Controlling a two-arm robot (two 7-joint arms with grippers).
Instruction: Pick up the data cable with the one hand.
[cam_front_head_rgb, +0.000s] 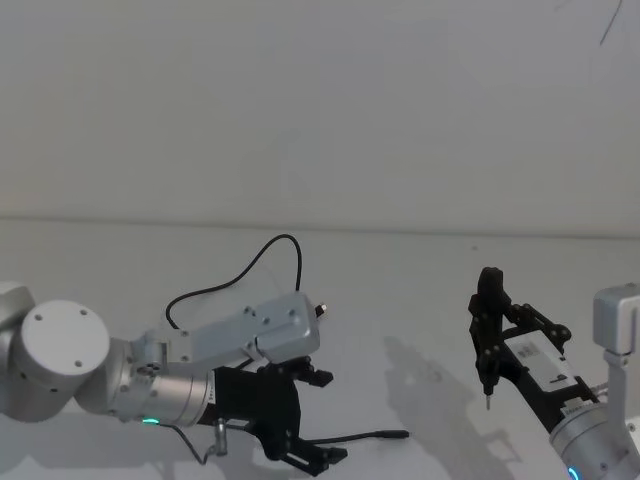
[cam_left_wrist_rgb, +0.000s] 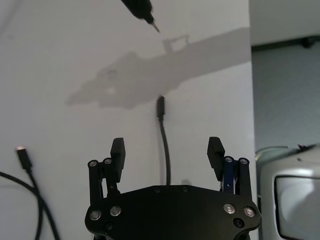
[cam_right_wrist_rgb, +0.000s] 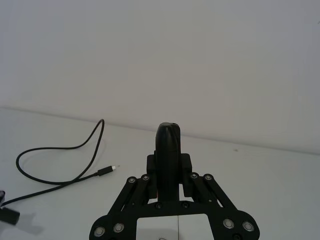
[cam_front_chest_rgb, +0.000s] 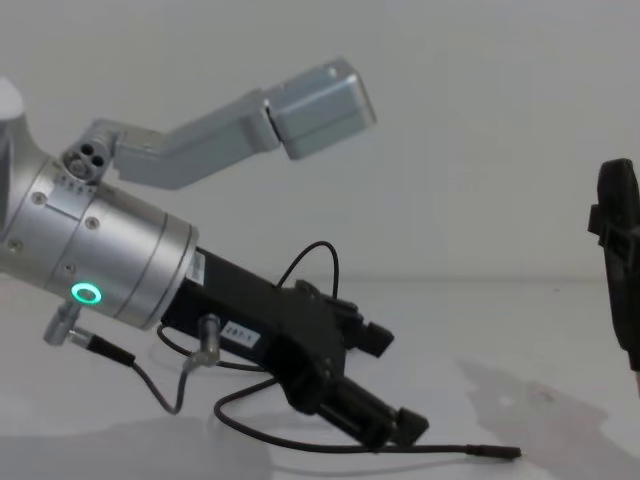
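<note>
The left end effector (cam_front_head_rgb: 328, 417) is low over the white surface (cam_front_head_rgb: 400, 290), near the front edge of the head view. It is black and sits on a fat silver arm with a green ring light (cam_front_chest_rgb: 86, 294). Its two fingers (cam_left_wrist_rgb: 118, 152) are spread wide apart and hold nothing.

The data cable (cam_front_head_rgb: 385, 435) is a long thin black cord that lies on the surface. In the left wrist view, one end of the data cable (cam_left_wrist_rgb: 164, 140) runs straight through the gap between the two fingers, and its small plug (cam_left_wrist_rgb: 161, 107) lies a little past the fingertips. The fingers are on each side of the cord and do not squeeze it. In the chest view, the left end effector (cam_front_chest_rgb: 395, 385) tilts down, and its lower finger is just above the data cable (cam_front_chest_rgb: 480, 452).

The rest of the cord curls back in a loose loop behind the left arm. In the right wrist view, the data cable (cam_right_wrist_rgb: 100, 172) bends round, and its other plug lies flat on the surface.

The right end effector (cam_front_head_rgb: 487, 330) is well apart from the cord, on the right side. It hangs above the surface with its dark fingers closed on a black tool with a thin metal tip. In its own wrist view, the right end effector (cam_right_wrist_rgb: 168, 137) has one finger on each side of the dark upright tool. It touches only the tool.
</note>
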